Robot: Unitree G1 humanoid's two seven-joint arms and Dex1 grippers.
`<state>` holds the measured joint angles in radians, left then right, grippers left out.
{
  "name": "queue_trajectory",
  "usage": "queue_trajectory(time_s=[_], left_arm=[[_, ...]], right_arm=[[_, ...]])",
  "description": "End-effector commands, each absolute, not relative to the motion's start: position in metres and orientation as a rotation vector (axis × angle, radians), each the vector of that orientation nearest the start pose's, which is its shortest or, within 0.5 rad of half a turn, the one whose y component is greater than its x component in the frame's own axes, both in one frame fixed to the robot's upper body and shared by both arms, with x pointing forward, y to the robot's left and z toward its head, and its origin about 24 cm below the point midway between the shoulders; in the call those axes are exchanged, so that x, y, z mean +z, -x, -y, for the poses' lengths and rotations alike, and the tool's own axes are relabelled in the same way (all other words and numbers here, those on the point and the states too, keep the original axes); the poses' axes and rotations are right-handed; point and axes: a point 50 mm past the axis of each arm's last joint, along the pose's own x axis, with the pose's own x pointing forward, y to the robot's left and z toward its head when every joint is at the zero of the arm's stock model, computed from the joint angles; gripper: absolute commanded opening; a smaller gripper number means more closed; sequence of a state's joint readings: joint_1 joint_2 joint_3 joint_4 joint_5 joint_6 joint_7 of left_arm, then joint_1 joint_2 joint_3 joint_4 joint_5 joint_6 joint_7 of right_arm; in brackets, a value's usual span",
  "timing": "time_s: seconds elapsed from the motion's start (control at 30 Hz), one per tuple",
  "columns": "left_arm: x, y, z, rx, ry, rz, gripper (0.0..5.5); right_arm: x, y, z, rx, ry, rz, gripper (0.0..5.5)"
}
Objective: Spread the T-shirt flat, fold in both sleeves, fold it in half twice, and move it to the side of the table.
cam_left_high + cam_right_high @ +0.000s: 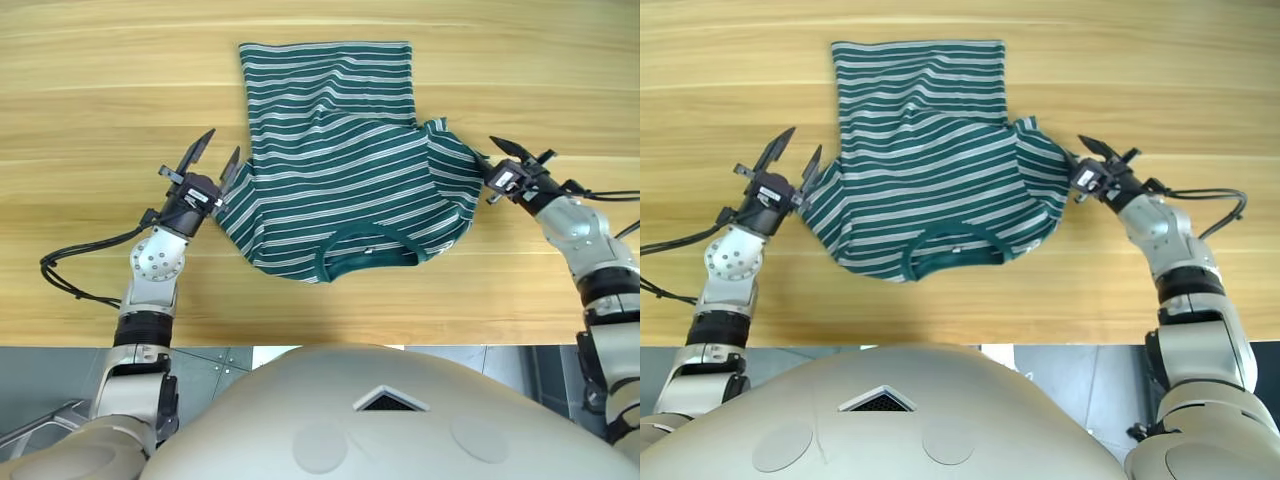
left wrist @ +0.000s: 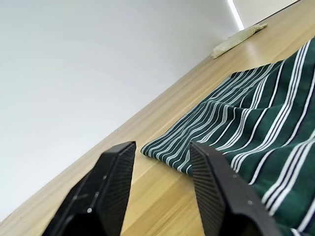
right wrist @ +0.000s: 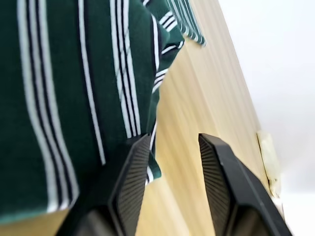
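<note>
The left gripper (image 1: 223, 143) and right gripper (image 1: 487, 150) were held parted and empty at nine and three o'clock of the dark-green white-striped T-shirt (image 1: 340, 170) on the pale wooden table (image 1: 100, 80), where bunched sleeve layers might be pinched unevenly and skewed.

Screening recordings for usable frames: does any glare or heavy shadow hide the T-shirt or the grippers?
Head views: even light, only a soft shadow along the T-shirt edges on the table, no glare. Left wrist view: bright wall behind, left gripper dark but clearly outlined. Right wrist view: bright wall again, right gripper dark, T-shirt stripes readable.
</note>
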<state>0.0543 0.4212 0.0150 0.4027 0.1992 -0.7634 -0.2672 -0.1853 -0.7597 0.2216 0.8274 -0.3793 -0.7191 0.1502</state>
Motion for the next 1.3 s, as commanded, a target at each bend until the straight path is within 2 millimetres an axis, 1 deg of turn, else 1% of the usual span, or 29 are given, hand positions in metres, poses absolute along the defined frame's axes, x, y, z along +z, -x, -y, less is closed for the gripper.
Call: queue_trajectory(time_s=[0.03, 0.13, 0.23, 0.3, 0.37, 0.43, 0.47, 0.53, 0.6, 0.7, 0.77, 0.8, 0.87, 0.9, 0.97, 1.0, 1.07, 1.1, 1.13, 1.2, 1.3], left_arm=[[0.020, -0.218, -0.224, -0.415, -0.658, 0.182, 2.02], [0.018, -0.218, -0.226, -0.408, -0.671, 0.166, 2.02], [0.015, -0.215, -0.232, -0.402, -0.703, 0.137, 2.02], [0.014, -0.212, -0.236, -0.392, -0.717, 0.122, 2.02], [0.014, -0.212, -0.239, -0.393, -0.734, 0.112, 2.02], [0.014, -0.212, -0.245, -0.387, -0.756, 0.098, 2.02], [0.015, -0.210, -0.248, -0.383, -0.764, 0.094, 2.02], [0.016, -0.207, -0.251, -0.387, -0.774, 0.094, 2.02], [0.011, -0.202, -0.227, -0.528, -0.766, 0.113, 2.02], [0.004, -0.199, -0.196, -0.698, -0.747, 0.135, 2.02], [0.008, -0.197, -0.181, -0.769, -0.705, 0.188, 2.02], [0.013, -0.193, -0.174, -0.809, -0.670, 0.224, 2.02], [0.016, -0.188, -0.171, -0.853, -0.654, 0.236, 2.02], [0.014, -0.188, -0.174, -0.862, -0.672, 0.212, 2.02], [0.004, -0.189, -0.187, -0.850, -0.764, 0.116, 2.02], [-0.001, -0.191, -0.201, -0.816, -0.858, 0.045, 2.02], [-0.003, -0.192, -0.242, -0.669, -1.050, -0.100, 2.02], [-0.004, -0.187, -0.256, -0.633, -1.102, -0.157, 2.02], [-0.006, -0.180, -0.264, -0.624, -1.123, -0.200, 2.02], [-0.010, -0.173, -0.270, -0.629, -1.139, -0.247, 2.02], [-0.013, -0.175, -0.271, -0.628, -1.145, -0.261, 2.02]], right_arm=[[-0.005, -0.199, 0.305, 0.618, 1.102, -0.270, 1.82], [0.008, -0.181, 0.287, 0.701, 1.073, -0.192, 1.82], [0.020, -0.171, 0.268, 0.745, 1.028, -0.115, 1.82], [0.023, -0.169, 0.261, 0.755, 1.016, -0.102, 1.82], [0.024, -0.170, 0.261, 0.744, 1.026, -0.109, 1.82], [0.031, -0.174, 0.263, 0.706, 1.051, -0.088, 1.82], [0.038, -0.181, 0.268, 0.659, 1.083, -0.059, 1.82], [0.058, -0.202, 0.275, 0.523, 1.148, 0.038, 1.82], [0.063, -0.214, 0.265, 0.510, 1.156, 0.112, 1.82], [0.065, -0.225, 0.248, 0.544, 1.142, 0.187, 1.82], [0.069, -0.231, 0.243, 0.536, 1.144, 0.222, 1.82], [0.068, -0.234, 0.242, 0.537, 1.147, 0.230, 1.82], [0.067, -0.238, 0.239, 0.538, 1.146, 0.240, 1.82], [0.067, -0.239, 0.237, 0.538, 1.145, 0.245, 1.82], [0.067, -0.242, 0.235, 0.544, 1.148, 0.258, 1.82], [0.068, -0.244, 0.234, 0.546, 1.150, 0.267, 1.82], [0.072, -0.247, 0.236, 0.530, 1.155, 0.275, 1.82], [0.070, -0.247, 0.238, 0.534, 1.163, 0.262, 1.82], [0.067, -0.246, 0.239, 0.544, 1.171, 0.245, 1.82], [0.063, -0.243, 0.239, 0.566, 1.174, 0.227, 1.82], [0.061, -0.241, 0.237, 0.590, 1.169, 0.225, 1.82]])
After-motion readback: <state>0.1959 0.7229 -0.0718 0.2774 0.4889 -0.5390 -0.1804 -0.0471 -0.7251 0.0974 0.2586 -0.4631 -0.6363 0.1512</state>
